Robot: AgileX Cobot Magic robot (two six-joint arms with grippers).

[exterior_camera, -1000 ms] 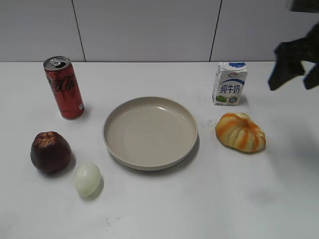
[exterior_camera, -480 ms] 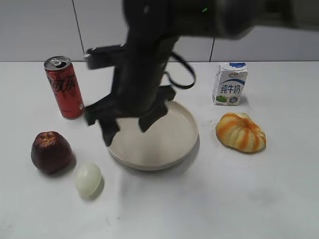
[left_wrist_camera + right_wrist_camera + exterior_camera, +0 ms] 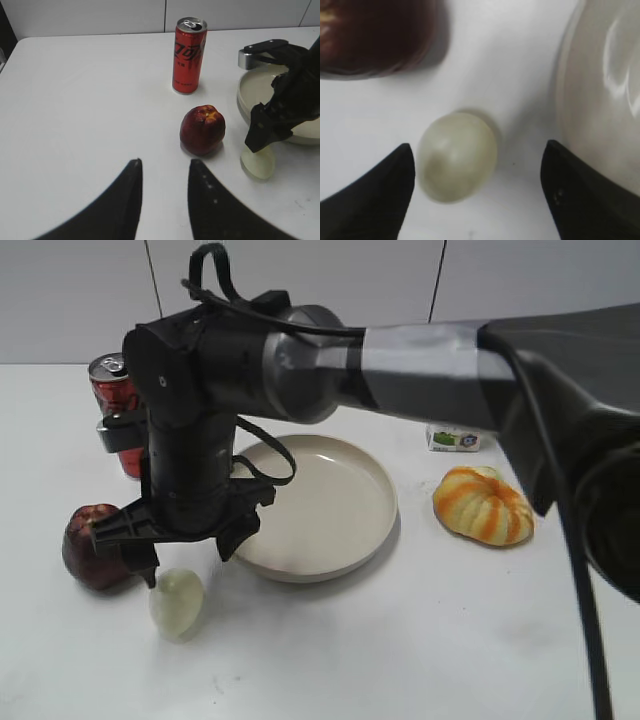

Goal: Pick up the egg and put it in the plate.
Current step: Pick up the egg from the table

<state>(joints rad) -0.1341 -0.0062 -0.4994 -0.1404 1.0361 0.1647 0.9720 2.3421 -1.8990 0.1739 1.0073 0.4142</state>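
The pale cream egg (image 3: 177, 603) lies on the white table, front left of the beige plate (image 3: 335, 502) and right of the apple. My right gripper (image 3: 185, 562) has reached across the plate and hangs open just above the egg. In the right wrist view the egg (image 3: 456, 155) sits between the open fingers (image 3: 477, 147), nearer the left finger and not touched, with the plate's rim (image 3: 600, 100) on the right. The left wrist view shows my left gripper (image 3: 165, 162) open and empty over bare table, with the egg (image 3: 258, 164) and the plate (image 3: 250, 90) at its right.
A dark red apple (image 3: 90, 545) sits close to the egg's left. A red cola can (image 3: 115, 390) stands behind it. An orange-striped bun (image 3: 482, 504) lies right of the plate. A milk carton (image 3: 455, 438) is mostly hidden behind the right arm.
The right arm has swung from the far right, across the plate, to the left and come down over the egg. The objects have not moved.
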